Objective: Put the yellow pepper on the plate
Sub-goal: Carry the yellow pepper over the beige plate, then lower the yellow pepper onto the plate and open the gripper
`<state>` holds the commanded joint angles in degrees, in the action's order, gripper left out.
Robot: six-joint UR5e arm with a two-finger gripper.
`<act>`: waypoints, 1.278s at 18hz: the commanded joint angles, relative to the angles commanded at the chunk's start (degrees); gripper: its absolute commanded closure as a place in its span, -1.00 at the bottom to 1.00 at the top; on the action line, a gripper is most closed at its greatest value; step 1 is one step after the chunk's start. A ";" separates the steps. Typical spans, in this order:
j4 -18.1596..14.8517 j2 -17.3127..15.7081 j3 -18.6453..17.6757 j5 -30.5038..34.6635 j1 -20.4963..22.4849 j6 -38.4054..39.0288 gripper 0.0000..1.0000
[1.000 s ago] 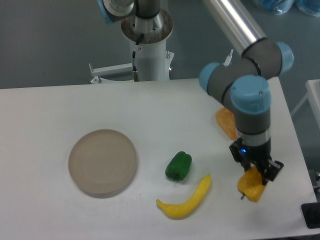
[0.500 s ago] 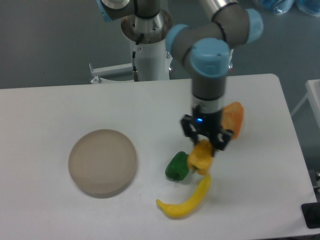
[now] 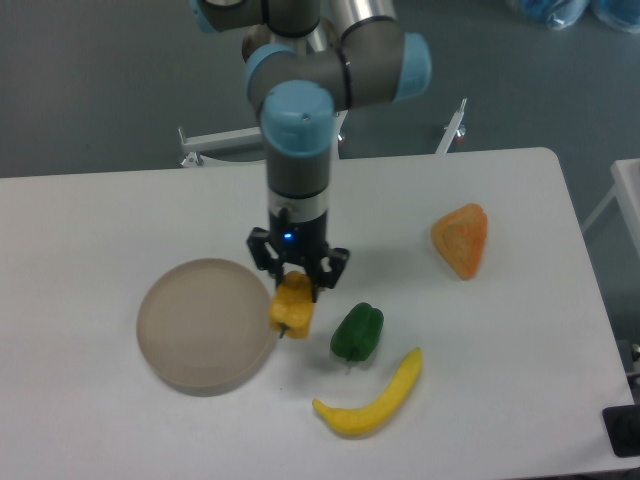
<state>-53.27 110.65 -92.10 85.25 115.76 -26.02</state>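
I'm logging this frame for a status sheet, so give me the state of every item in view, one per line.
hand: shut on the yellow pepper, at the plate's right edge
yellow pepper: held in the hand, hanging at the plate's right rim, not yet set down
plate: flat on the table, nothing on it
green pepper: loose on the table, untouched
yellow banana-shaped piece: lying on the table
orange wedge: lying on the table

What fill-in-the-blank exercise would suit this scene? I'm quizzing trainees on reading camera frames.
1. The gripper is shut on the ____ pepper.
2. The held pepper hangs at the right edge of the ____.
3. The green pepper lies directly above the long curved ____ piece.
4. The orange wedge lies on the table's ____ side in the picture.

Missing words: yellow; plate; yellow; right
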 joint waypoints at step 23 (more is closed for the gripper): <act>2.74 3.96 -3.00 0.18 -6.95 2.11 0.29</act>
<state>-50.54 114.61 -95.10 85.43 108.81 -23.91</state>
